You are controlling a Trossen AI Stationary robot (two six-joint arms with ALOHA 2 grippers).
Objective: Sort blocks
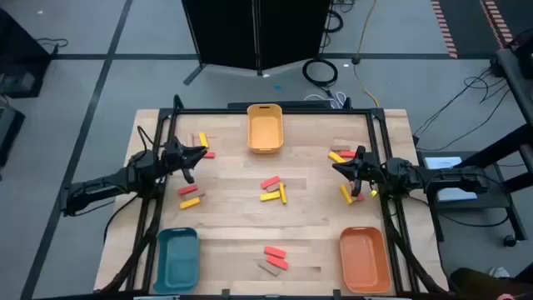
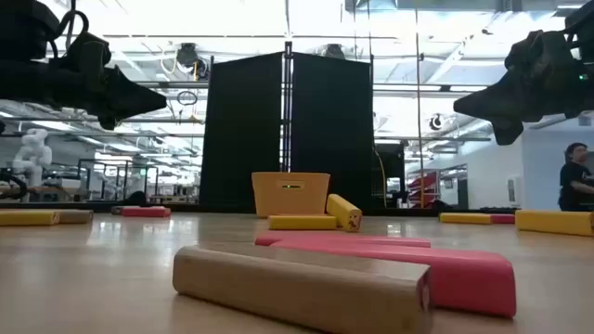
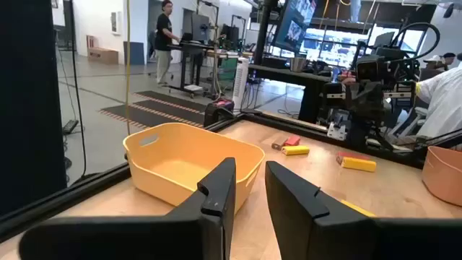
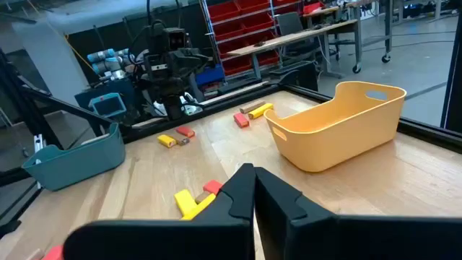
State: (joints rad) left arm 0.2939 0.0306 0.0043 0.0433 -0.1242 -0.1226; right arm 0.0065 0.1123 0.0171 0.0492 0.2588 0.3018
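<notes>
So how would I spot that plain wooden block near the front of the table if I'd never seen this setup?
Start at the teal tray and the orange tray on the table's near corners. Between them lies a small cluster of three blocks. The tan block is the unpainted one, on the side nearer the teal tray and touching a red block; both its neighbours are red.

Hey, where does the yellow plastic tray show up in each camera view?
High view: yellow plastic tray at the table's far edge, centre.
Low view: far middle, before the black panel.
Left wrist view: just beyond the left claw.
Right wrist view: at right.
Shared landmark: the tray itself.
</notes>
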